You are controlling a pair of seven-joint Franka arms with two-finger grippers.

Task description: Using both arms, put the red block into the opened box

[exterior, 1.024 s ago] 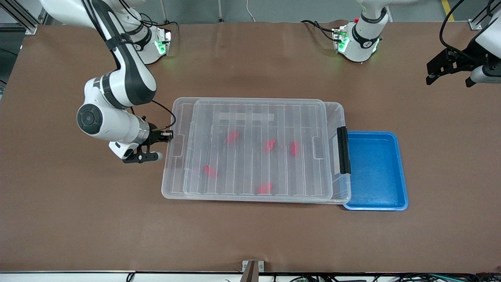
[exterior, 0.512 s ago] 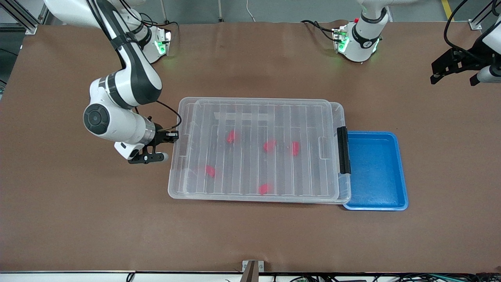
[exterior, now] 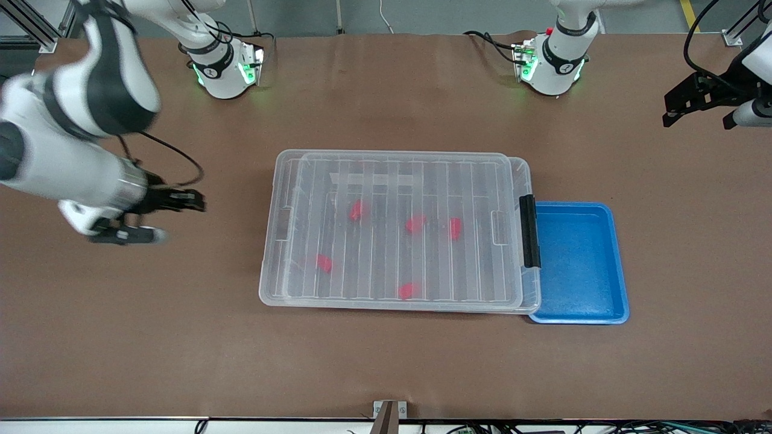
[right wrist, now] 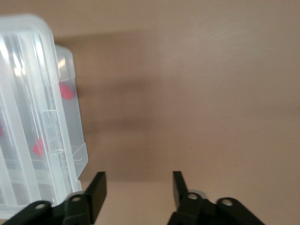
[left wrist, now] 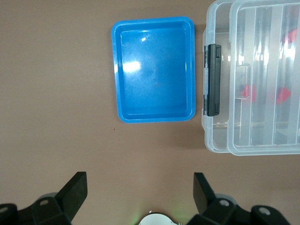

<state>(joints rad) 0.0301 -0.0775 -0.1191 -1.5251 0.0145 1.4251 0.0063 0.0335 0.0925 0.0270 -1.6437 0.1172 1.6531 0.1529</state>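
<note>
The clear box [exterior: 526,175] sits mid-table, and its ribbed lid [exterior: 392,175] lies over it, covering it but a little out of line. Several red blocks show through the lid, among them one [exterior: 357,210], another [exterior: 415,224] and a third [exterior: 408,290]. My right gripper [exterior: 192,202] is open and empty over bare table toward the right arm's end, apart from the box. In the right wrist view that gripper [right wrist: 138,186] has the box's end [right wrist: 70,140] beside it. The left gripper [exterior: 696,120] [left wrist: 140,187] waits open, high over the left arm's end.
A blue tray [exterior: 615,265] [left wrist: 154,75] lies empty beside the box's end with the black latch [exterior: 529,232] [left wrist: 213,79]. Brown table stretches around the box on all sides.
The lid slid toward the latch end. My right gripper then opened and drew back from the box's end toward the right arm's end. The left gripper barely shifted.
</note>
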